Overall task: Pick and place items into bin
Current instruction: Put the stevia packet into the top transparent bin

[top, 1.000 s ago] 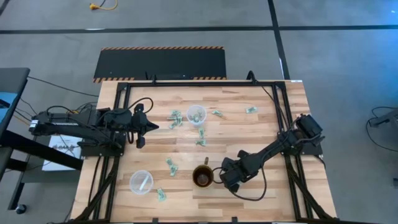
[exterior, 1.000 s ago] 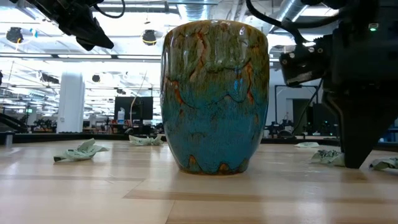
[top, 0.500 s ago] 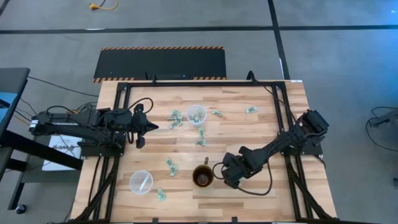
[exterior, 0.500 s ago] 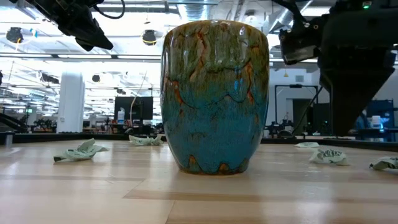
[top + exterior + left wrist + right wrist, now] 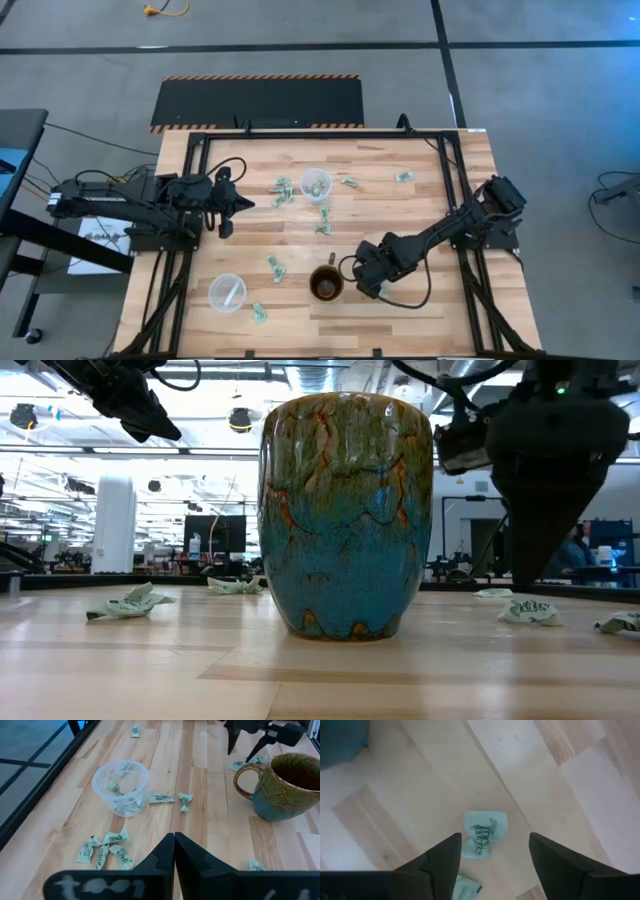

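R gripper (image 5: 352, 279) hangs just beside the mug (image 5: 325, 285), fingers (image 5: 440, 862) wide apart w/ nothing held; one wrapper (image 5: 481, 840) lies on the table (image 5: 420, 220) between them, below the tips. L gripper (image 5: 247, 203) waits near the table's left edge, fingers pressed together, empty.

A robotics test lab inside a large open industrial hall: a pale wooden butcher-block table (image 5: 420, 215) edged with a black metal frame (image 5: 196, 140) stands on a grey concrete floor (image 5: 540, 90) crossed by dark lines, with a black floor mat with yellow-and-black hazard striping (image 5: 258, 102) behind it and loose black cables (image 5: 85, 135) trailing alongside; beyond the tabletop, white ceiling ducts and pipes (image 5: 470, 372), rows of overhead lights (image 5: 200, 450) and distant dark workstations (image 5: 215, 532) fill the room
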`<action>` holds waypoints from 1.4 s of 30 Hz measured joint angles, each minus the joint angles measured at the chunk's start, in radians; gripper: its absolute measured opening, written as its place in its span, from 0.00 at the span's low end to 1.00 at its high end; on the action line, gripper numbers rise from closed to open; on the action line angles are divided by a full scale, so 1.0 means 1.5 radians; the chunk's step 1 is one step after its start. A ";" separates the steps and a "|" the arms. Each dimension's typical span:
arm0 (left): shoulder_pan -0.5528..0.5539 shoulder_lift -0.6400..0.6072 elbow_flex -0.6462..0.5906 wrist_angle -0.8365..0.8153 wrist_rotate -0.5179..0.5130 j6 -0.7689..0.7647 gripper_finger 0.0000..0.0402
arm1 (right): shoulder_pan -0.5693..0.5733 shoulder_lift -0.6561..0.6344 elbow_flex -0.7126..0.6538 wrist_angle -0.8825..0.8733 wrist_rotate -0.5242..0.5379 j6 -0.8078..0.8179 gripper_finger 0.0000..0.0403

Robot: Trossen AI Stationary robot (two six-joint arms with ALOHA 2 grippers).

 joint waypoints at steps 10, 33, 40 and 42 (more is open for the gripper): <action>0.000 0.000 0.000 0.000 0.000 0.000 0.00 | 0.000 0.000 -0.042 0.044 -0.001 0.019 0.54; 0.000 0.000 0.000 0.000 0.000 0.000 0.00 | -0.005 0.000 -0.043 0.088 -0.006 0.005 0.33; 0.000 0.000 0.000 0.000 0.000 0.000 0.00 | -0.005 0.000 -0.069 0.154 -0.034 0.004 0.38; 0.000 0.000 0.000 0.000 0.000 0.000 0.00 | -0.005 0.000 -0.076 0.157 -0.035 0.015 0.40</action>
